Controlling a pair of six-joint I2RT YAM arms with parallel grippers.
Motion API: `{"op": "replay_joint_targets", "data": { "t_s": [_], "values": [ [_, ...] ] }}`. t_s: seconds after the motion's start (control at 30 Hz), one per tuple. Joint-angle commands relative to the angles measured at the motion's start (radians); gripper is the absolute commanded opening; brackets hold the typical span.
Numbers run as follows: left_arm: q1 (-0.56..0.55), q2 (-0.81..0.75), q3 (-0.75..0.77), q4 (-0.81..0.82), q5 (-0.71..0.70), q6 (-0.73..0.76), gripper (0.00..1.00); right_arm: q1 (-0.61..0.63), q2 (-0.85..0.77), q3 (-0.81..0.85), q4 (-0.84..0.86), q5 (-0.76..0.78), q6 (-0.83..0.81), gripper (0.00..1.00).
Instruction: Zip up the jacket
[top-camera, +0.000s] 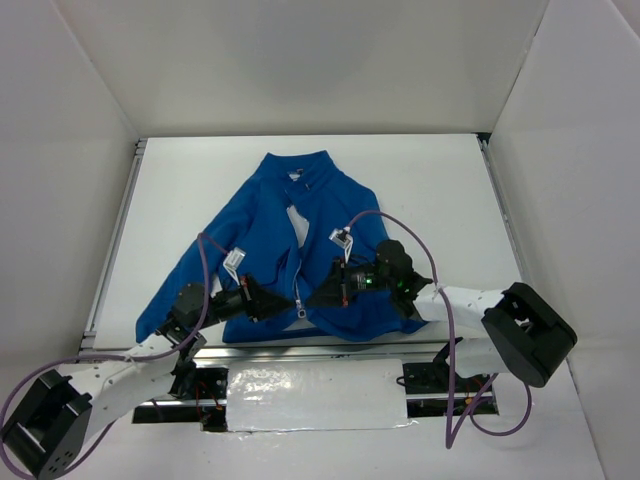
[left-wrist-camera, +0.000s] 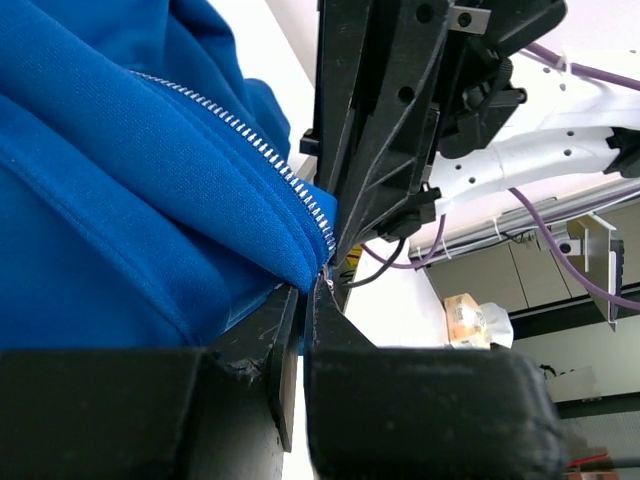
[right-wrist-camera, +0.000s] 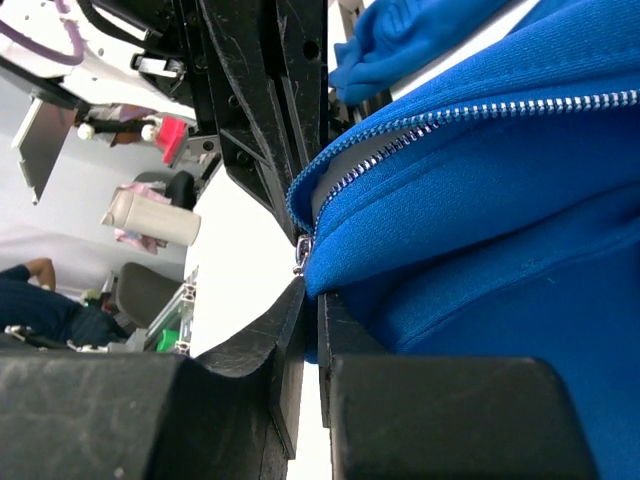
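blue cloth, bright metal teeth, scuffed black plastic
jacket (top-camera: 300, 215) is soft matt cloth with a fine weave up close; its zipper (right-wrist-camera: 480, 110) has shiny metal teeth on a light tape. left gripper (left-wrist-camera: 312, 290) and right gripper (right-wrist-camera: 305, 290) look like black matt plastic, scratched and chipped along the edges. table (top-camera: 420, 200) is white, smooth and matt. sheet (top-camera: 310, 395) at the near edge is silver, glossy, crinkled like foil. cable (top-camera: 400, 225) has a smooth purple sheath.

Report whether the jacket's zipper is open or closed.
Open: the zipper teeth run in two separate rows, and the jacket gapes at the chest.
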Motion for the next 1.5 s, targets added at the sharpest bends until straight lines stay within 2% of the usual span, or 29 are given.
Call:
{"op": "replay_joint_targets", "data": {
  "t_s": [0.0, 0.23, 0.4, 0.53, 0.7, 0.77, 0.8, 0.87, 0.93, 1.13, 1.3, 1.47],
  "values": [
    [-0.009, 0.028, -0.039, 0.022, 0.058, -0.009, 0.00, -0.008, -0.022, 0.003, 0.057, 0.072, -0.005, 0.14],
    [-0.009, 0.064, -0.039, 0.055, 0.049, -0.021, 0.00, -0.007, -0.017, -0.008, 0.034, 0.083, -0.011, 0.28],
    [-0.009, 0.069, -0.045, 0.058, 0.041, -0.032, 0.00, -0.007, -0.020, -0.006, 0.003, 0.104, -0.024, 0.31],
    [-0.009, 0.065, -0.048, 0.066, 0.036, -0.040, 0.00, -0.007, -0.030, 0.024, -0.090, 0.144, -0.057, 0.37],
    [-0.009, 0.051, -0.053, 0.068, 0.029, -0.046, 0.00, -0.007, -0.065, 0.047, -0.185, 0.205, -0.093, 0.50],
    [-0.009, 0.048, -0.053, 0.068, 0.030, -0.046, 0.00, -0.008, -0.094, 0.055, -0.213, 0.231, -0.105, 0.51],
    [-0.009, 0.046, -0.053, 0.063, 0.027, -0.046, 0.00, -0.008, -0.106, 0.066, -0.228, 0.244, -0.117, 0.56],
    [-0.009, 0.038, -0.053, 0.057, 0.026, -0.045, 0.00, -0.008, -0.140, 0.079, -0.281, 0.277, -0.139, 0.58],
    [-0.009, 0.031, -0.053, 0.051, 0.024, -0.045, 0.00, -0.008, -0.160, 0.105, -0.333, 0.297, -0.153, 0.68],
    [-0.009, 0.020, -0.057, 0.042, 0.015, -0.045, 0.00, -0.008, -0.194, 0.135, -0.416, 0.319, -0.159, 0.69],
    [-0.009, 0.022, -0.051, 0.028, 0.019, -0.043, 0.00, 0.033, -0.278, 0.058, -0.429, 0.342, -0.038, 0.69],
    [-0.011, 0.015, -0.048, 0.020, 0.018, -0.040, 0.00, 0.126, -0.445, -0.092, -0.344, 0.423, 0.132, 0.67]
  ]
}}
